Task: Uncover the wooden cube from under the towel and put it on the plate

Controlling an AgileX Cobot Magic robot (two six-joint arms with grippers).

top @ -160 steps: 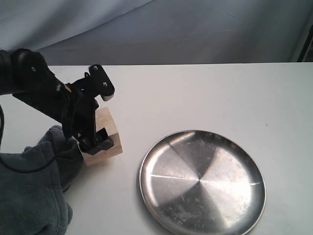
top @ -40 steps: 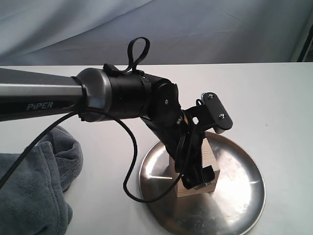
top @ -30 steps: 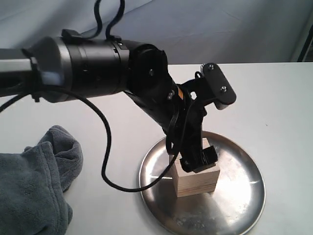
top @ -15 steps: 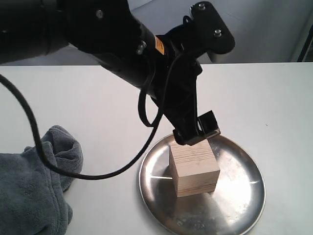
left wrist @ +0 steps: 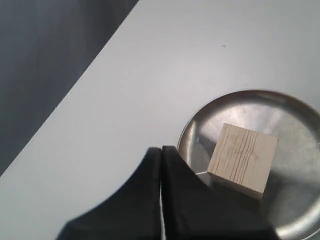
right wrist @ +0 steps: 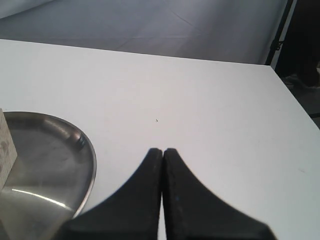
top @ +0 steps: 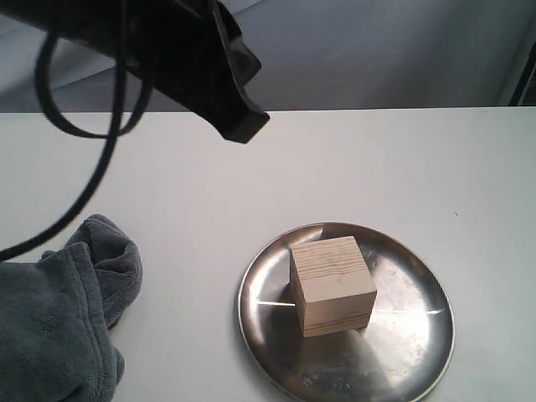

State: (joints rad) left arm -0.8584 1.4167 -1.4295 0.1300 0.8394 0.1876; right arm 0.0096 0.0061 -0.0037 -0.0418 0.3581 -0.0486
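The wooden cube [top: 332,285] stands upright on the round silver plate [top: 410,335], left of the plate's middle; the left wrist view also shows the cube [left wrist: 243,159] on the plate [left wrist: 295,125]. My left gripper [left wrist: 161,149] is shut and empty, raised well above the table and apart from the cube. Only dark parts of its arm [top: 201,67] show at the exterior view's top left. The dark grey towel [top: 59,327] lies crumpled at the table's front left. My right gripper [right wrist: 163,150] is shut and empty, raised above the table, away from the plate.
A white table [top: 377,167] carries everything, with a grey cloth backdrop [top: 377,50] behind its far edge. A black cable [top: 84,193] hangs from the left arm over the table's left side. A dark post [right wrist: 280,35] stands past the table's far corner in the right wrist view.
The left gripper let go of the cube on the plate, then rose up and to the left, out of most of the exterior view. The cube has moved from the table onto the plate.
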